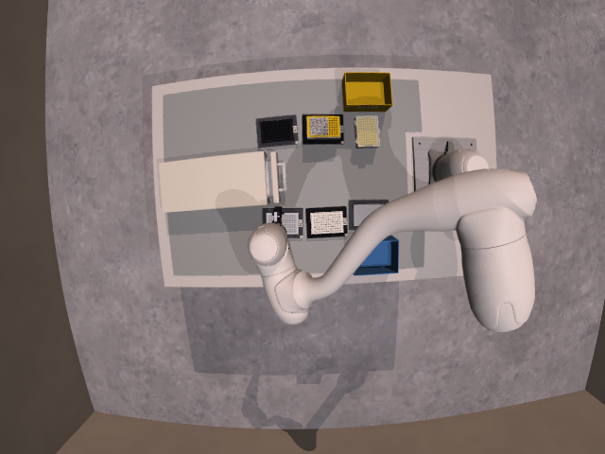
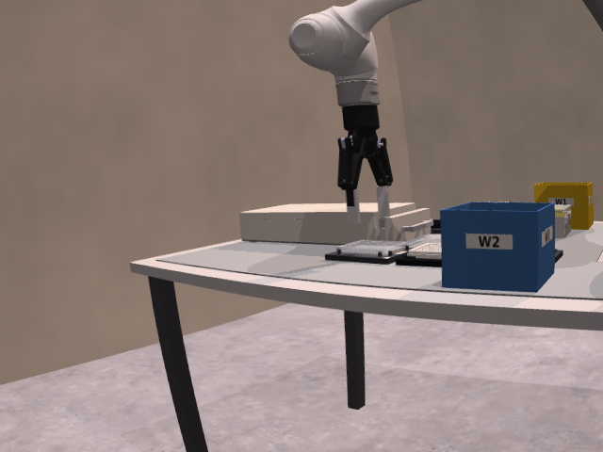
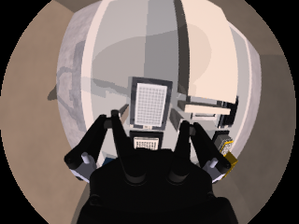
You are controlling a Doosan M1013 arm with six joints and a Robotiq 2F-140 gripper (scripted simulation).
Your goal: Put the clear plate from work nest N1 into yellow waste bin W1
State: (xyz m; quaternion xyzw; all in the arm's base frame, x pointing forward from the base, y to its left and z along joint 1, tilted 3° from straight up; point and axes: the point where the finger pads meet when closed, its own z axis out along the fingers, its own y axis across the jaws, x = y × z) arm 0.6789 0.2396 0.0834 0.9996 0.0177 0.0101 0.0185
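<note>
The clear plate (image 1: 291, 223) (image 2: 372, 247) (image 3: 150, 105) lies flat in a dark nest (image 2: 336, 256) (image 3: 134, 112) at the front left, beside the beige device. The nest's label is not readable. My gripper (image 2: 368, 224) (image 3: 149, 111) is open and empty. It points down above the plate, with a gap under the fingertips; in the wrist view its fingers stand at either long side of the plate. In the top view the arm hides most of the gripper. The yellow bin W1 (image 1: 367, 93) (image 2: 580, 216) stands upright at the back right and looks empty.
A beige device (image 1: 212, 181) (image 2: 292, 226) (image 3: 210, 56) with a handled front stands behind the plate. A white plate (image 1: 326, 222) lies right of it, then a grey nest (image 1: 364, 215). The blue bin W2 (image 1: 383, 256) (image 2: 492, 267) is front right. Black, yellow and pale racks stand near W1.
</note>
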